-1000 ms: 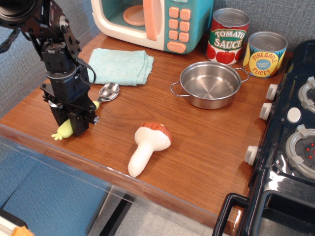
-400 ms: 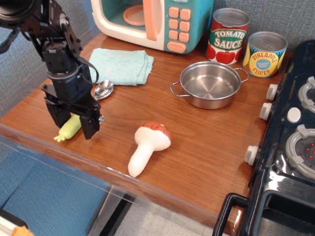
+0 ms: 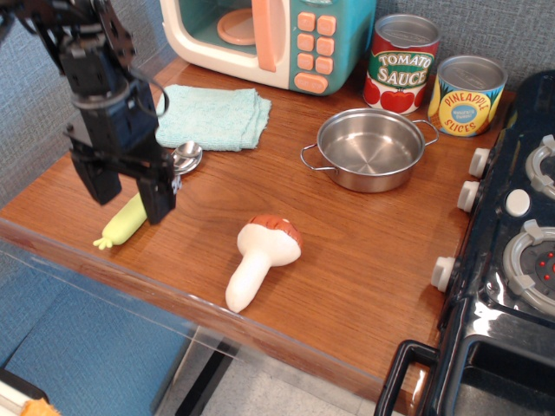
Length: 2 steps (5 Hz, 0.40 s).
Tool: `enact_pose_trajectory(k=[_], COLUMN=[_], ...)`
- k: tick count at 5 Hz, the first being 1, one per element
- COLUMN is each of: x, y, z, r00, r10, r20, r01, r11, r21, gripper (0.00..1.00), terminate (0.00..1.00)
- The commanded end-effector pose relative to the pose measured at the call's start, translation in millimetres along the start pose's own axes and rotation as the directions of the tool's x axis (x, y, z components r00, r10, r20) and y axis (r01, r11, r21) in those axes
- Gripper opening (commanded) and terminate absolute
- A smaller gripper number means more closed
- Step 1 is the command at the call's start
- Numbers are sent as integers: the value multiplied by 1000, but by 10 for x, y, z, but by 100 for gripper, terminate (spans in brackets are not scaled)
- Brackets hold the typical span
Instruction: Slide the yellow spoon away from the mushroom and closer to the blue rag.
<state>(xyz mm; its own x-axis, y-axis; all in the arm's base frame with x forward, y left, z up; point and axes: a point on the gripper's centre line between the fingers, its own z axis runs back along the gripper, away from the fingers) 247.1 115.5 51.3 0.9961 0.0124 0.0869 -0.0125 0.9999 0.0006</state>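
Note:
The yellow spoon (image 3: pixel 124 222) lies on the wooden counter at the left, its pale yellow-green handle toward the front edge and its silver bowl (image 3: pixel 186 156) just below the blue rag (image 3: pixel 210 116). The mushroom (image 3: pixel 261 259), cream stem and reddish-brown cap, lies to the right of the spoon, well apart from it. My gripper (image 3: pixel 128 198) is open and raised above the spoon's middle, one finger on each side, holding nothing. The gripper hides part of the spoon's neck.
A steel pan (image 3: pixel 368 149) sits at mid-counter. A toy microwave (image 3: pixel 269 39) stands behind the rag. A tomato sauce can (image 3: pixel 401 63) and a pineapple can (image 3: pixel 466 94) stand at the back right. A black toy stove (image 3: pixel 512 251) borders the right side. The counter's front edge (image 3: pixel 173 299) is near the spoon handle.
My gripper opened, let go of the spoon handle and rose. The spoon's bowl shifted left and closer to the rag; the spoon now lies free.

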Motion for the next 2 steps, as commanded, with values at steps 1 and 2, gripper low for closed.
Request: enact_pose_trajectory(k=[1,2], x=[79,72], y=[20,9], z=[500,520], r00=[997,997], r10=[4,3], r20=[79,82], r01=[-7,-6], r11=[999,999], r21=[32,40], gripper=[100,100], terminate=[0,0])
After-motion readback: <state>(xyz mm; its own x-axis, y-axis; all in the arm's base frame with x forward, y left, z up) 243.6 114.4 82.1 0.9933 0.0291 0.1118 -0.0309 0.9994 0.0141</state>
